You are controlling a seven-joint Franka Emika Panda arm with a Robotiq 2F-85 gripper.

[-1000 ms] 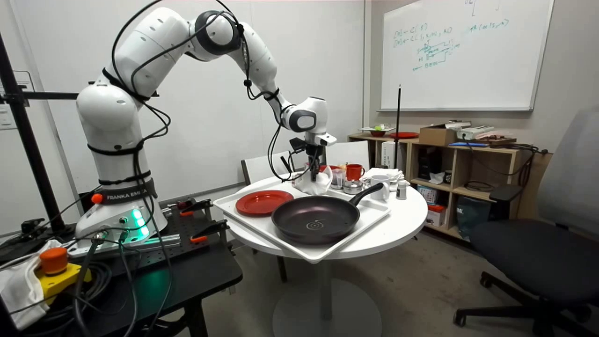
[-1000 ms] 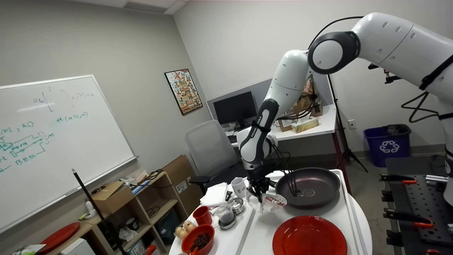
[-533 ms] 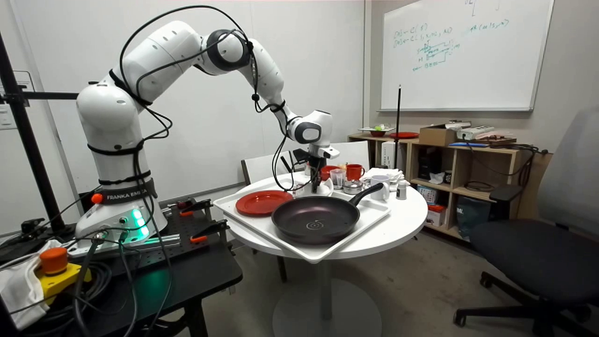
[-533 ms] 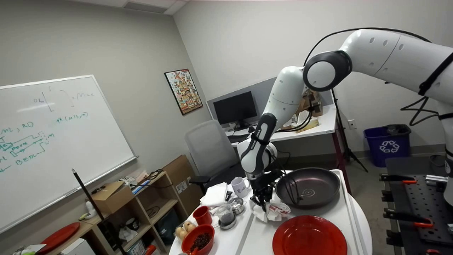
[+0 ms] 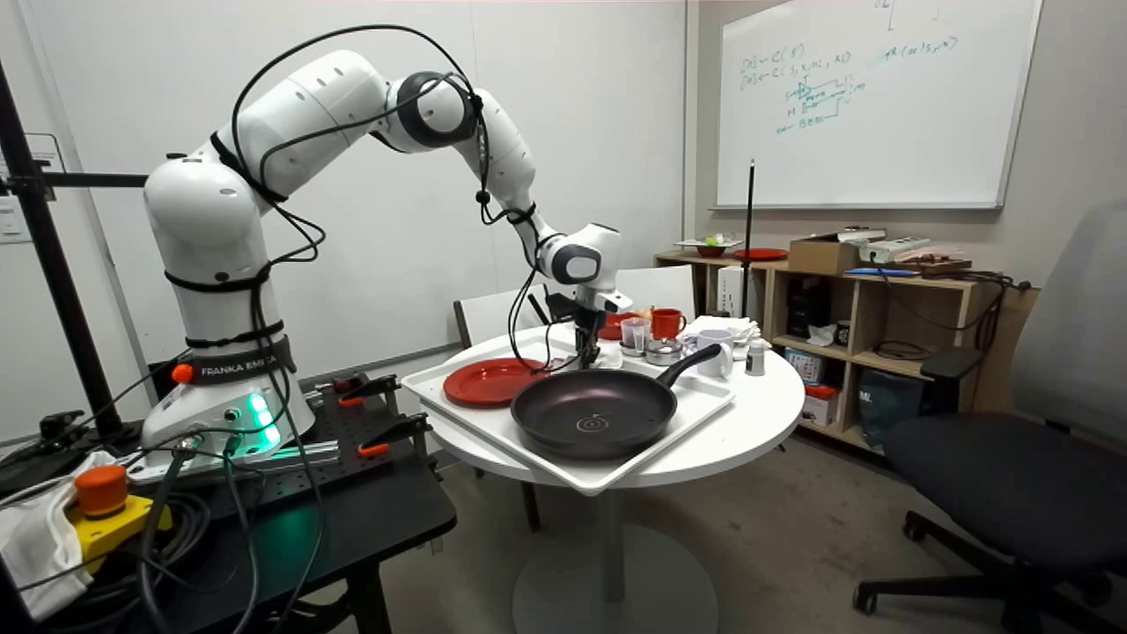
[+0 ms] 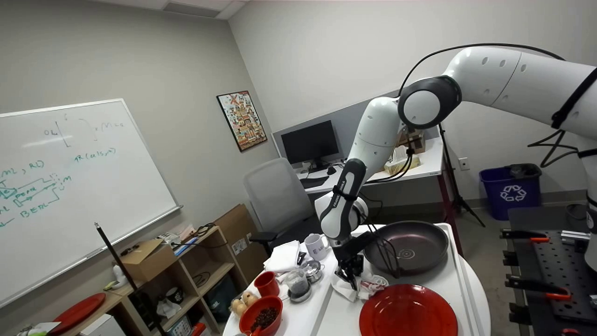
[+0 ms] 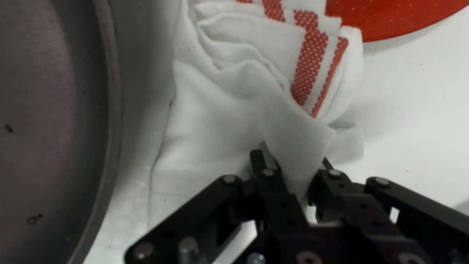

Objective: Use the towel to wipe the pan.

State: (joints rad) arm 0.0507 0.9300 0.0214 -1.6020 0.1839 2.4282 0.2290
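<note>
Black pan [image 5: 594,407] and red plate [image 5: 496,385] share your tray [image 5: 696,398] in an exterior view. In an exterior view, cables [image 6: 395,269] cross your sight of the pan; mug [image 6: 316,247], cup [image 6: 267,284] and bowl [image 6: 276,322] stand past the tray's edge. In the wrist view, your gripper [image 7: 292,162], nearly closed, pinches the towel [image 7: 227,110] just beside the pan.

Arm [image 5: 308,101], one, white: rises from an upright base [image 5: 211,418], bends at a raised elbow [image 5: 443,110], then slopes down to the wrist [image 5: 578,262]. Gripper [image 7: 293,159], one, black: hangs beneath the wrist, pointing downward in both exterior views. Fingers [image 7: 258,163], two: stand clamped in a grip, partly covered in the wrist view.
</note>
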